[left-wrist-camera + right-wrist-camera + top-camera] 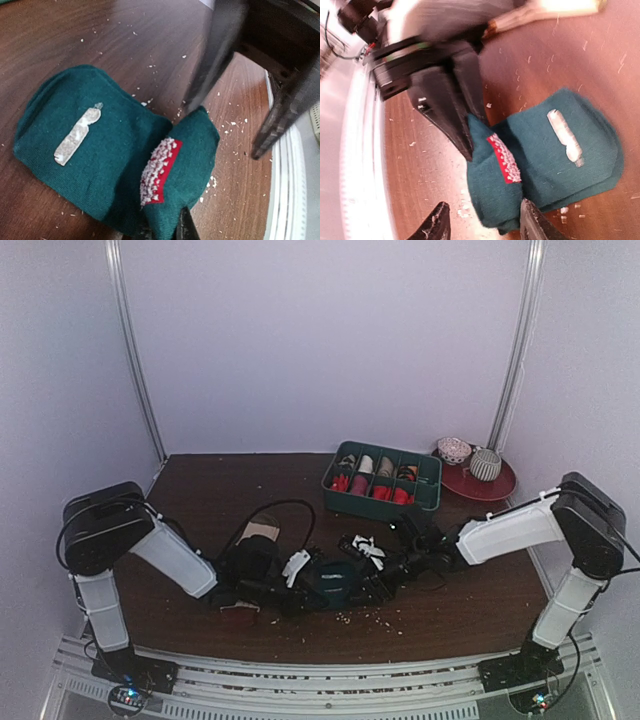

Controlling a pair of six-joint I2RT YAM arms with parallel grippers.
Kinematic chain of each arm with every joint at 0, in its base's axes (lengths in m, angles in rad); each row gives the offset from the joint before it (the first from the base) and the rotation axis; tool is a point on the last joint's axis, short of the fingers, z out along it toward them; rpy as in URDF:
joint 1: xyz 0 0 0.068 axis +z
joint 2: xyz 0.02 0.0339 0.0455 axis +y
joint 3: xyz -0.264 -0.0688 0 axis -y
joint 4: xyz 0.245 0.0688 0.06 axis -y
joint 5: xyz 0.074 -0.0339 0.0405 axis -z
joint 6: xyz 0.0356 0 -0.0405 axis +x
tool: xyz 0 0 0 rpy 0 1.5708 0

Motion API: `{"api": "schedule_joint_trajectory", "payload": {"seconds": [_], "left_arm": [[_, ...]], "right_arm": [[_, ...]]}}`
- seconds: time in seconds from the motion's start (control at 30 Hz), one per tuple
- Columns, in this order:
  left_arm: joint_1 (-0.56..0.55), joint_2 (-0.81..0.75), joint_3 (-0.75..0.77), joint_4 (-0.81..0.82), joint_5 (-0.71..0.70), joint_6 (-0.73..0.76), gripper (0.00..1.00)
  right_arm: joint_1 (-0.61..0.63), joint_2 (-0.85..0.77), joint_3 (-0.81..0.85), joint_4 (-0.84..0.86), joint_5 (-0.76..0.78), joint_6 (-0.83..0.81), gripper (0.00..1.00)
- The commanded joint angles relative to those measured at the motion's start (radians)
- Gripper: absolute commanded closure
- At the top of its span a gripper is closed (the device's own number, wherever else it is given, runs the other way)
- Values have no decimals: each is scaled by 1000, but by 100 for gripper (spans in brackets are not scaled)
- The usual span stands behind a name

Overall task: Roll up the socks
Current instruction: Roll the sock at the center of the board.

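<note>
Overhead, both arms reach in toward the middle of the dark wooden surface (220, 490). The teal sock (330, 580) lies between the left gripper (303, 585) and the right gripper (372, 580), touching or nearly touching both. From this height I cannot tell how either one's jaws stand. Beyond the right gripper sit a green compartment tray (380, 503) and a red plate (497, 488). White flecks (370, 618) lie on the surface on the near side of the grippers.

From the left wrist, the teal sock (100, 150) lies folded just ahead of the left gripper (165, 231). That gripper's jaws are together, pinching the sock's nearest folded edge. A red patch (162, 167) dotted with white sits on the fold just in front of the gripper, and a whitish strip (77, 135) lies farther out on the sock. The right gripper (224, 131) comes in from the far right with its jaws apart. One of its fingers (210, 65) meets the sock's far corner and the other stands clear over the surface.

From the right wrist, the right gripper (482, 220) has its jaws spread, and the sock's (550, 165) folded end lies between them. The left gripper (465, 145) comes down from the upper left with its jaws together, its tip at the fold beside the red patch (504, 157). The whitish strip (565, 135) lies farther from both grippers.
</note>
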Motion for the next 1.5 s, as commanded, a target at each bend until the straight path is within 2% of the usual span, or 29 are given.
{"api": "schedule_joint_trajectory", "payload": {"seconds": [0.0, 0.13, 0.37, 1.03, 1.27, 1.3, 1.43, 1.47], "left_arm": [[44, 86, -2, -355, 44, -89, 100], [61, 101, 5, -409, 91, -94, 100], [77, 131, 4, -416, 137, -94, 100], [84, 136, 13, -432, 132, -80, 100], [86, 133, 53, -461, 115, -46, 100], [86, 121, 56, -464, 103, -35, 99], [86, -9, 31, -441, 22, 26, 56], [86, -54, 20, -435, -4, 46, 50]], "right_arm": [[110, -131, -129, 201, 288, -261, 51], [202, -175, -207, 286, 475, -376, 51], [222, -135, -207, 321, 605, -432, 52], [251, 32, -163, 301, 547, -400, 55], [252, 80, -132, 221, 535, -295, 73], [249, 85, -124, 198, 517, -274, 75], [220, 120, -79, 69, 354, -192, 81], [210, 130, -69, 38, 311, -174, 82]]}}
